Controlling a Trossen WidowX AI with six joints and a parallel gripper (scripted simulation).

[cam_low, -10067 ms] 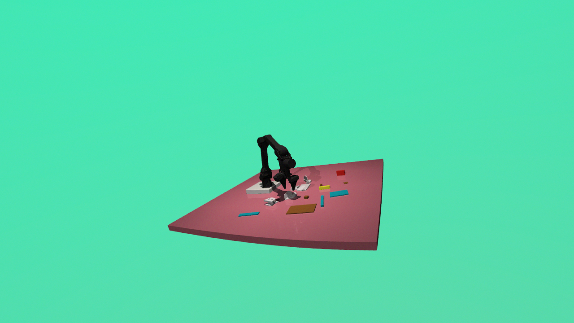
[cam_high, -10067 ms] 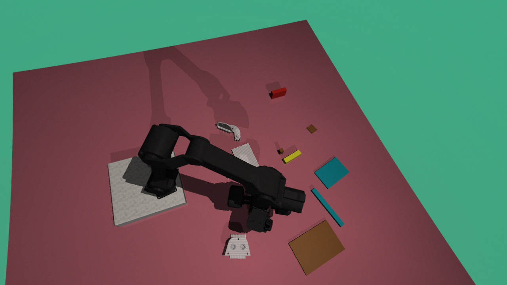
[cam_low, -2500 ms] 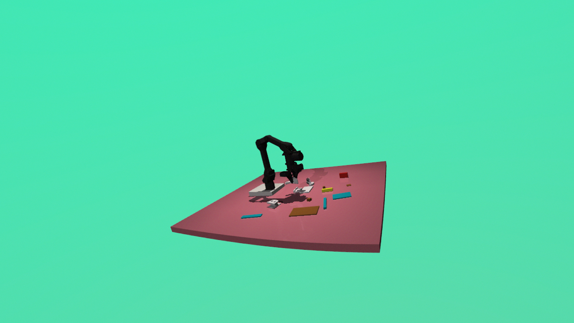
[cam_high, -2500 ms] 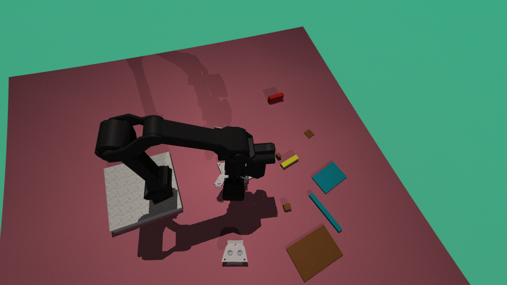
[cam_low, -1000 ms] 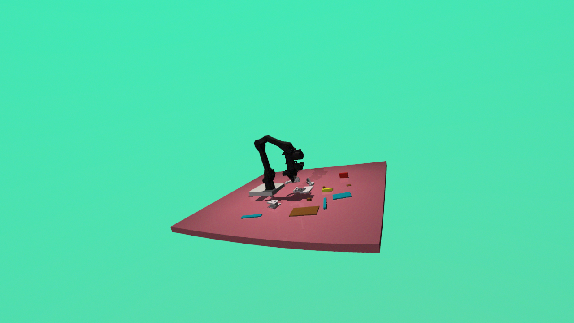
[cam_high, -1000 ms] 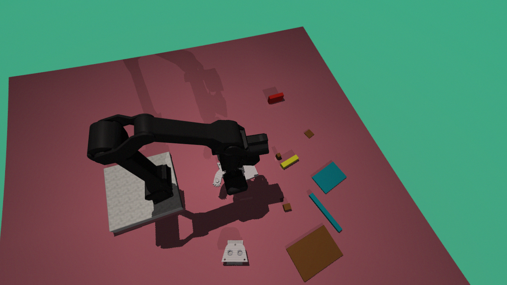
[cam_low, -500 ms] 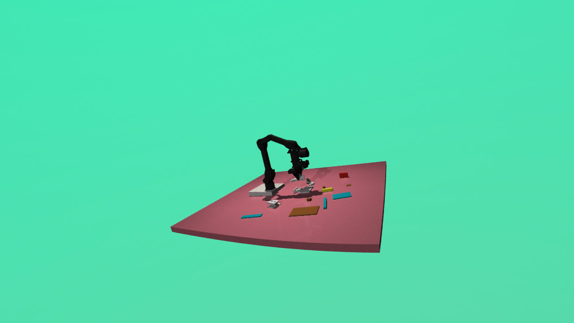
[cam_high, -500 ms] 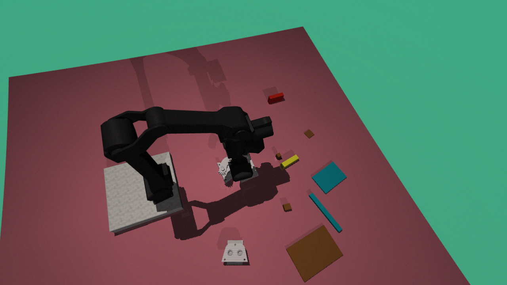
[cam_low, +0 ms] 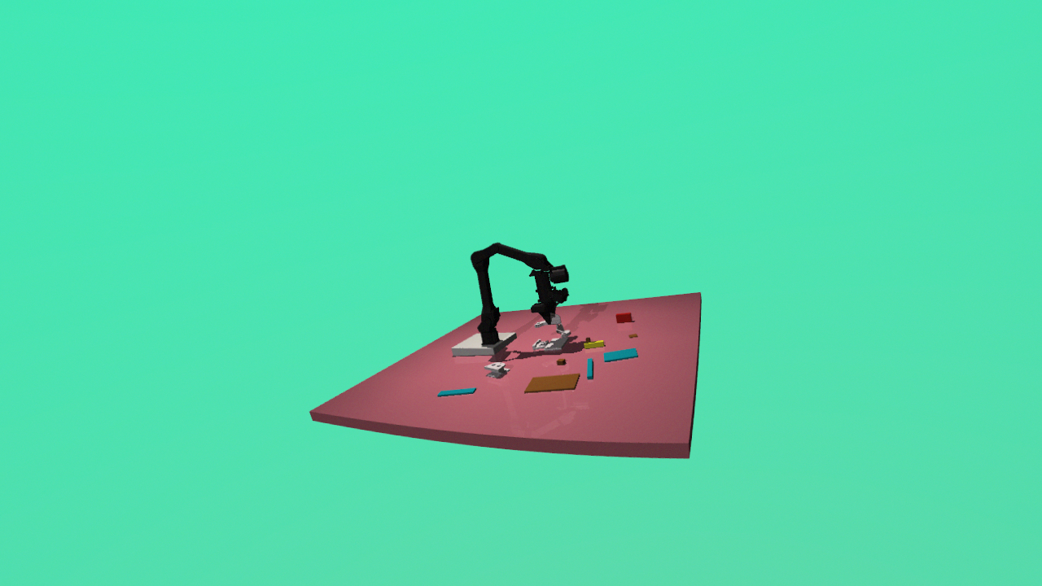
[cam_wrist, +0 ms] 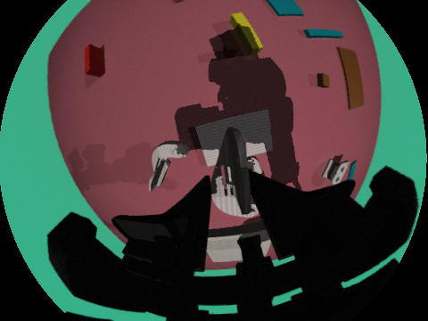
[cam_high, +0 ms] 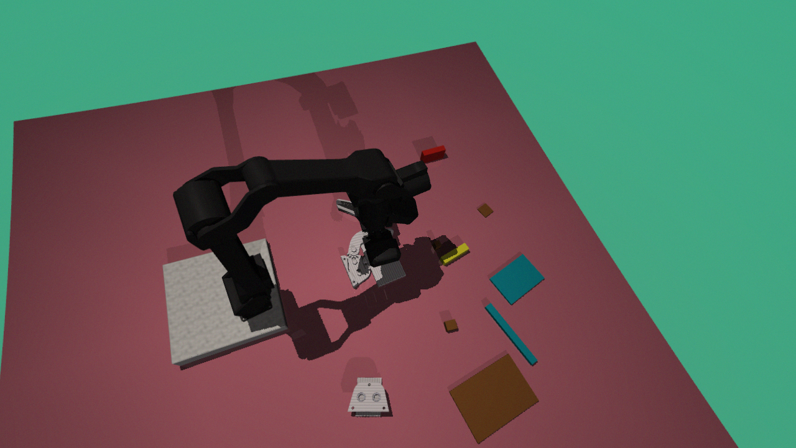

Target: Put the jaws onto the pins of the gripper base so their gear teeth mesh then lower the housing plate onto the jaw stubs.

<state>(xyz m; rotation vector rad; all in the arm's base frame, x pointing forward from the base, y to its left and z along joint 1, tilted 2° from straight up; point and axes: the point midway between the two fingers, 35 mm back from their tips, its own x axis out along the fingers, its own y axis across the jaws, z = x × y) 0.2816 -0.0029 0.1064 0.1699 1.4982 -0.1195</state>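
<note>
My gripper (cam_low: 549, 320) (cam_wrist: 227, 176) is shut on a white toothed jaw (cam_high: 356, 242) (cam_wrist: 232, 156). The jaw's geared end appears over the edge of the white gripper base (cam_high: 355, 272) (cam_low: 546, 347) (cam_wrist: 254, 125); I cannot tell its exact height or whether it touches a pin. The pins are partly hidden by the jaw and the hand. The other jaw (cam_low: 563, 332) (cam_wrist: 160, 175) lies apart, beyond the base, mostly hidden by the arm in the top view. The housing plate (cam_high: 369, 404) (cam_low: 496, 367) (cam_wrist: 341, 171) stands apart on the table.
A yellow bar (cam_high: 455, 254) (cam_wrist: 246, 33) and a small brown block lie beyond the base. Farther out are a red block (cam_high: 433, 154) (cam_wrist: 94, 61), teal pieces (cam_high: 517, 278), a brown board (cam_high: 493, 397) and a small brown cube (cam_high: 451, 325).
</note>
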